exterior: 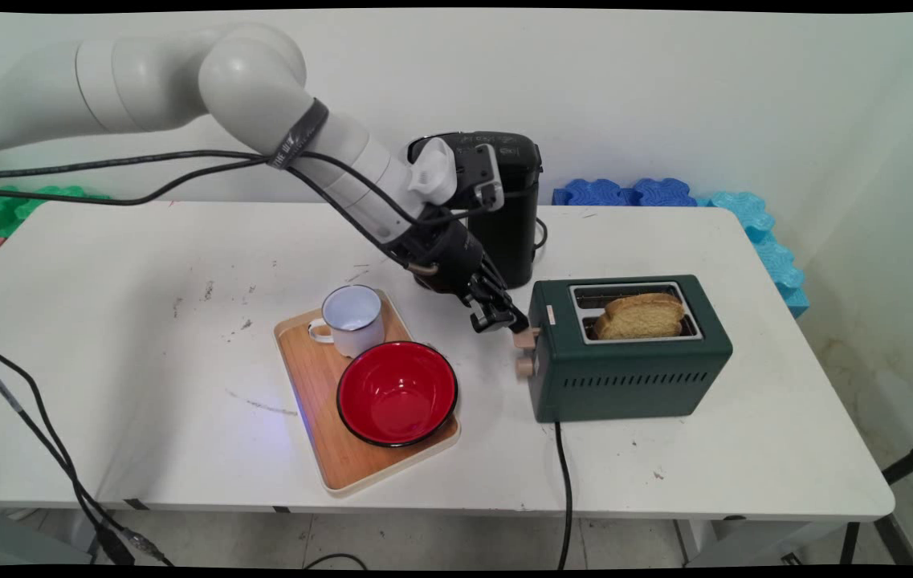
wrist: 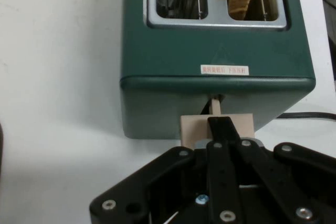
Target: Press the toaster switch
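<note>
- Toaster (exterior: 629,365) is set on the right half of the table (exterior: 143,337), its lever (exterior: 525,338) end turned toward the tray (exterior: 311,377); a slice of toast (exterior: 639,315) stands tilted in the near slot, and the far slot is seen bare.
- Lever: a pale, flat, wood-coloured tab on a thin stalk is seen in the hand view, with a round knob (exterior: 524,368) of like colour just below it in the main view.
- Gripper (wrist: 223,129) is pressed together, fingers closed with nothing between them, and the tips are laid on the top of the lever tab.
- Risk: the tab is small and smooth, so the narrow fingertip could be slid off its edge if the push is angled rather than straight down.
- Risk: the toaster is a light-looking box on a smooth tabletop; a sideways component could cause it to be shoved or tipped away from the arm.
- Risk: the cord (exterior: 564,482) trails over the near table edge and could be tugged if the body is shifted.
- Toaster body: dark green, matte, rounded edges, a row of vent slits along the side, a metal plate round the slots.
- Tray: wooden, pale-rimmed, holding a white enamel mug (exterior: 352,319) and a glossy red bowl (exterior: 397,392) with a black rim, well clear of the gripper.
- Behind the arm a black, tall appliance (exterior: 514,217) is stood near the wall.
</note>
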Available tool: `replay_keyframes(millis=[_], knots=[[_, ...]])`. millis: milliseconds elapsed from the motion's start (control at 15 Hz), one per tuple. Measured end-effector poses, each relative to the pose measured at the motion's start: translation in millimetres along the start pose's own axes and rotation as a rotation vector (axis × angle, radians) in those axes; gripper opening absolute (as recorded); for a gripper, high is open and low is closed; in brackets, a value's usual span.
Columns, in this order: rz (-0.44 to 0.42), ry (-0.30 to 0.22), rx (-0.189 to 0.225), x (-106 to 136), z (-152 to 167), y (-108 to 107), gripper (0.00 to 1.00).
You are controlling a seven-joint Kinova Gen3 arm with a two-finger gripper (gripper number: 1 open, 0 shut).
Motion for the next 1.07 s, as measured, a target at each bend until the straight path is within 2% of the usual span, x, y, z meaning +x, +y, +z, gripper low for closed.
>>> replay_keyframes(millis=[1067], knots=[[-0.05,-0.008,0.02,-12,28,-1,0.0]])
